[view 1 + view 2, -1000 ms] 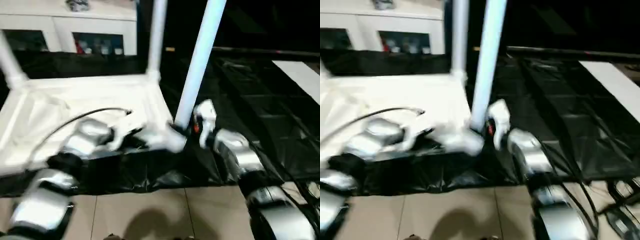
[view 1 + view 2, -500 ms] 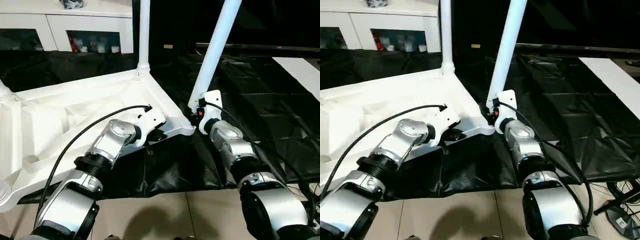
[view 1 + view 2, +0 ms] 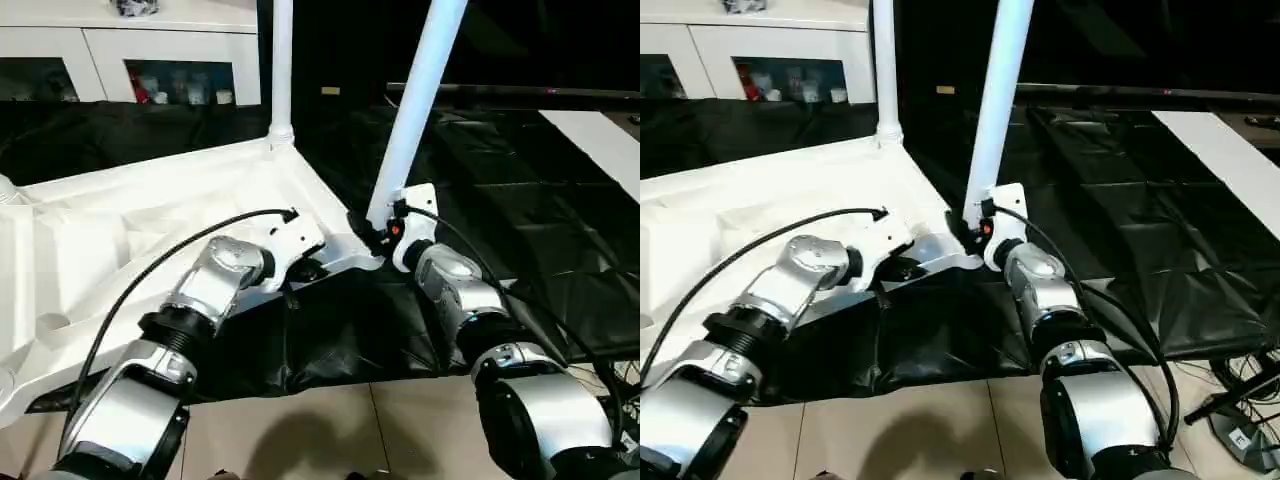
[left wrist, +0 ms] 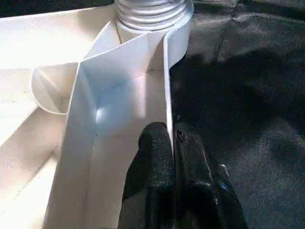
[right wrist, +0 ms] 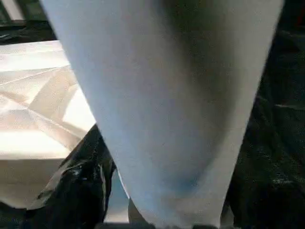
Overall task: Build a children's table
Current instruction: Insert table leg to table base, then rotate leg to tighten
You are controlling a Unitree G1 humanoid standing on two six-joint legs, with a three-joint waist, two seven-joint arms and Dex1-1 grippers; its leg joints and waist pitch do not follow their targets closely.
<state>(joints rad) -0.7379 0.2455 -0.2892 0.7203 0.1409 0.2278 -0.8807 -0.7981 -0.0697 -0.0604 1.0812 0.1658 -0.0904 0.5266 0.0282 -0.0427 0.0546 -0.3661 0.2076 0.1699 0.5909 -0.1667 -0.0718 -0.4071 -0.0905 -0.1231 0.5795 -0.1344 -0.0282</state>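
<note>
Table top: the children's table top (image 3: 150,235) lies upside down, ribs up, on the black-draped counter (image 3: 520,200), its near right corner set back from the counter's near edge.
Fitted leg: one white leg (image 3: 281,70) stands upright in the far right corner socket; part of another shows at the far left.
Leg in hand: a second leg (image 3: 415,100) rises from the near right corner, leaning right, its foot at the corner socket (image 4: 152,12) (I cannot tell how deep it sits).
Left gripper: the left gripper (image 4: 172,157) has its two black fingers pressed together on the thin side wall of the top just near of that socket, pinning the top.
Right gripper: the right gripper (image 3: 378,235) is at the base of the leaning leg; the leg's tube blocks the wrist view, but the fingers are partly spread; I cannot tell whether they are pinching the leg or opening.
Stage: judged as seating the leg at the near right corner, not yet finished.
Risk, tilt: pressed down while it leans, the leg may jam or skip out of the socket.
Risk, slip: the left pinch is on a thin smooth wall; a hard push could shift the top on the slick drape.
Risk, edge: the near left corner sits by the counter's near edge, so a slide could tip the top off toward the floor (image 3: 330,430).
</note>
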